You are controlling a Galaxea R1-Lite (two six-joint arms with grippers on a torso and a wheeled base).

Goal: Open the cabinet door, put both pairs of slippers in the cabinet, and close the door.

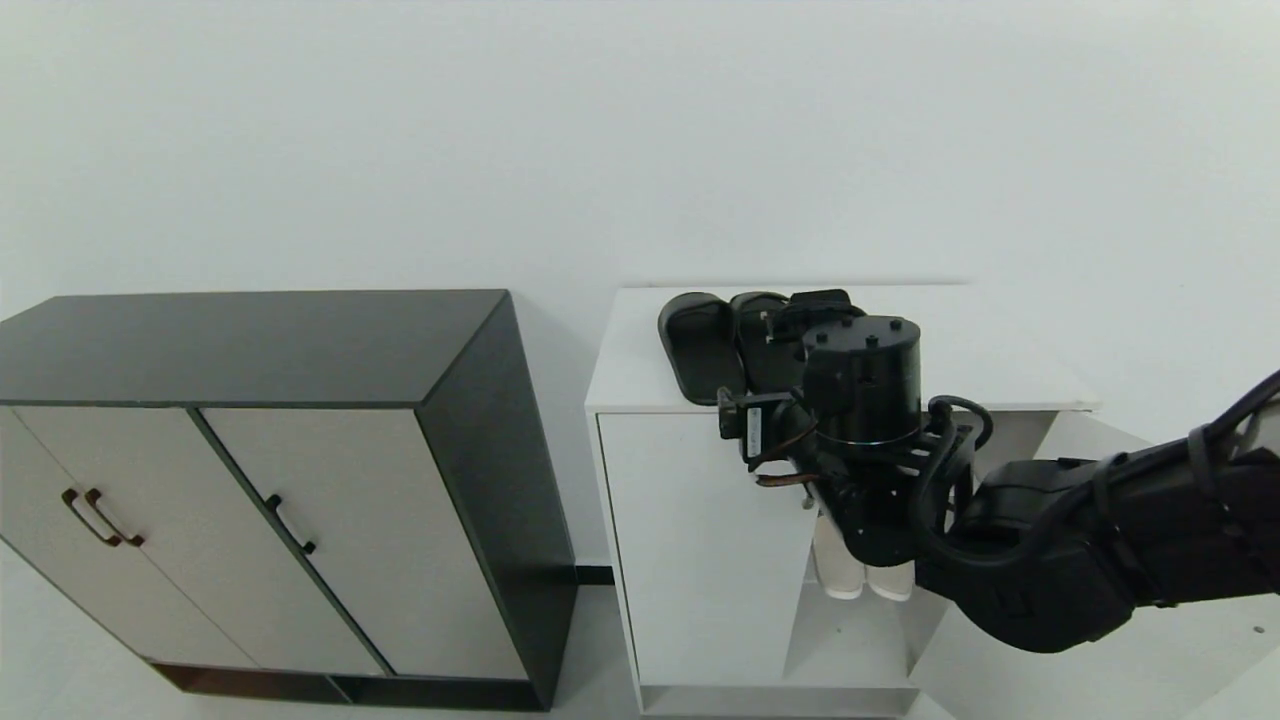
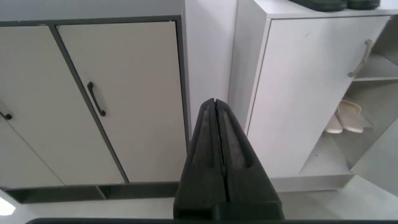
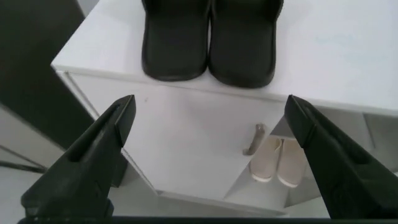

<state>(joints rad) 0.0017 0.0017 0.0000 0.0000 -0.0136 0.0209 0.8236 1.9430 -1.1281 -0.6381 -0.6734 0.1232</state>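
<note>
The black slippers (image 1: 715, 345) are laid side by side on top of the white cabinet (image 1: 700, 540), against a plain white wall (image 1: 640, 130). A pale pair (image 1: 862, 575) is seen inside its right compartment, whose door seems swung aside. The right gripper (image 3: 209, 106) is held spread before the cabinet top; the left gripper (image 2: 214, 109) is pressed together. A dark cabinet (image 1: 250, 345) is set just beside.

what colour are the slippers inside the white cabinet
Cream white. The slippers show best in the right wrist view.
</note>
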